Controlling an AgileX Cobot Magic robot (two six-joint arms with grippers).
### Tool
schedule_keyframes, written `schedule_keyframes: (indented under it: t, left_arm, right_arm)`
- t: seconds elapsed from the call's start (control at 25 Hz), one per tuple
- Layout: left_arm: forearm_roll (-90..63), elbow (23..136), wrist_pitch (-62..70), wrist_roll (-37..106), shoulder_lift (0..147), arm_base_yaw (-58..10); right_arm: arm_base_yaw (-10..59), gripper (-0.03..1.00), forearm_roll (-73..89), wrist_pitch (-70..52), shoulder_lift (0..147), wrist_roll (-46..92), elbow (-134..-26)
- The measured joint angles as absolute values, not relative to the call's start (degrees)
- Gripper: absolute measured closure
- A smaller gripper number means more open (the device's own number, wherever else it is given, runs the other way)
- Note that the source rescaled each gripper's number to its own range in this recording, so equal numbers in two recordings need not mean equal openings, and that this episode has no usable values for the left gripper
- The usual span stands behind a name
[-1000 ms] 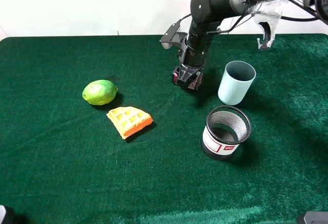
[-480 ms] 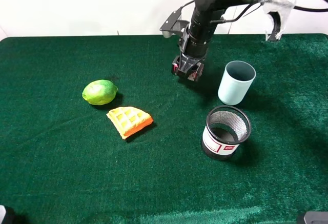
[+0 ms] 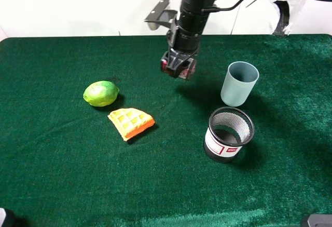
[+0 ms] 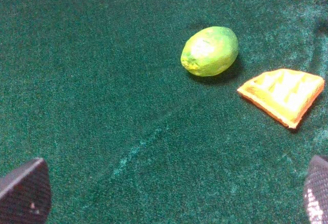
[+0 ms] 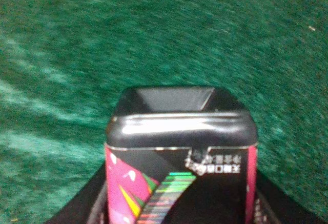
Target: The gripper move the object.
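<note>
My right gripper (image 3: 178,66) hangs from the black arm at the back middle of the green table, shut on the small black and dark red box (image 3: 176,68), which it holds above the cloth. In the right wrist view the box (image 5: 179,167) fills the lower half, black-topped with a pink printed side, held between the fingers. My left gripper (image 4: 169,193) is open and empty; its two fingertips (image 4: 23,196) show at the picture's corners over bare cloth, well short of the lime.
A lime (image 3: 101,93) and an orange waffle wedge (image 3: 130,122) lie left of centre. A pale blue cup (image 3: 239,83) stands right of the held box. A black mesh cup (image 3: 227,134) with a white label stands in front of it.
My right gripper has lifted the box off the cloth and carried it left and a little toward the front, away from the blue cup. The left arm has not moved.
</note>
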State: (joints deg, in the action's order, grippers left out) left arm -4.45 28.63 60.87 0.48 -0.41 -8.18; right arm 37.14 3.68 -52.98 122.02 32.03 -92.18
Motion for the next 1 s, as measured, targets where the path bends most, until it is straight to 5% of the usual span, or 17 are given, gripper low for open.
schedule_keyframes:
  t: [0.64, 1.0]
  left_arm:
    - [-4.45, 28.63, 60.87, 0.48, -0.41, -8.18]
    - [-4.45, 28.63, 60.87, 0.48, -0.41, -8.18]
  right_arm:
    - [56.46, 0.97, 3.56, -51.42, 121.01, 30.31, -93.09]
    - [62.93, 0.97, 3.61, -57.92, 130.18, 29.41, -109.85]
